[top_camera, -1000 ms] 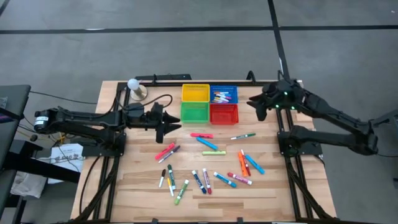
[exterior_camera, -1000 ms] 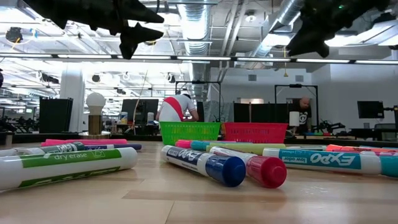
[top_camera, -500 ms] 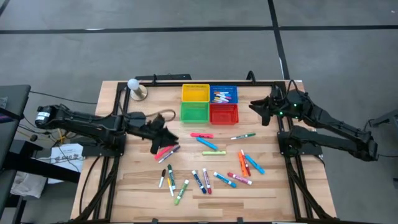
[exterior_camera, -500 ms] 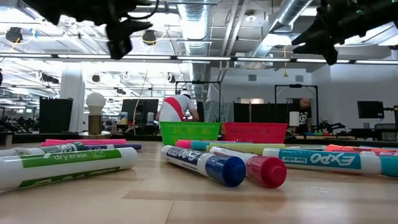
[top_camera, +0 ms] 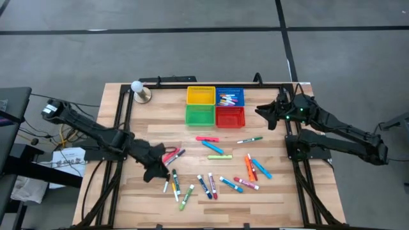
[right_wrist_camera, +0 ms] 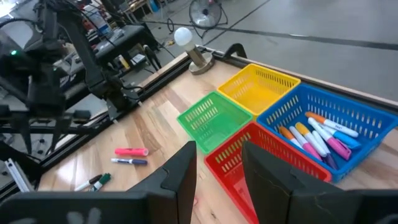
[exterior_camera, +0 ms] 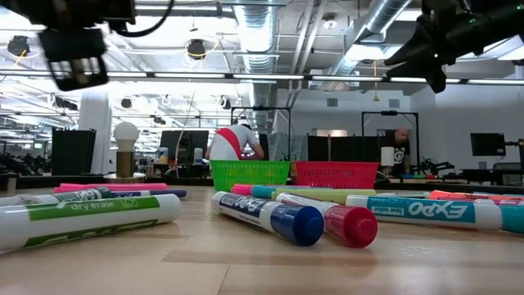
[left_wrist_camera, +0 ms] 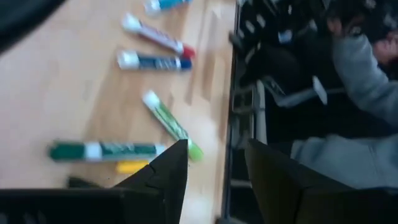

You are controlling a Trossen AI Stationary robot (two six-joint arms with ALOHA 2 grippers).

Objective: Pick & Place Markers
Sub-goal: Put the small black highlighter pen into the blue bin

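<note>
- The table (top_camera: pixel 140 204) lies under both my arms, its wood strewn with loose markers (top_camera: pixel 211 185) ahead of and beside my left fingers, well apart from my right ones.
- Four baskets sit in a square at the far edge: yellow (top_camera: pixel 200 95), blue (top_camera: pixel 230 96), green (top_camera: pixel 200 115) and red (top_camera: pixel 230 117). They are well apart from my left fingers and near my right ones. Only the blue basket visibly holds markers; the right wrist view shows the yellow and green ones bare inside.
- My left gripper (top_camera: pixel 158 171) hangs low over the near-left cluster, fingers spread with nothing between them. A pink marker (top_camera: pixel 171 156) lies just beside my fingertips, and a green-and-white one (left_wrist_camera: pixel 109 150) and a light green one (left_wrist_camera: pixel 171 124) lie just past them.
- My right gripper (top_camera: pixel 267 114) waits above the table's right edge, beside the red basket, fingers apart and holding nothing.
- I judge the step in hand to be the reach for the next marker, with most of the sorting still undone.
- The next move, as I read it, calls for picking one marker out of the cluster, setting my left fingers across its thin barrel, lowering to the wood and closing without nudging its neighbours.
- A round thing like this may roll as I close.
</note>
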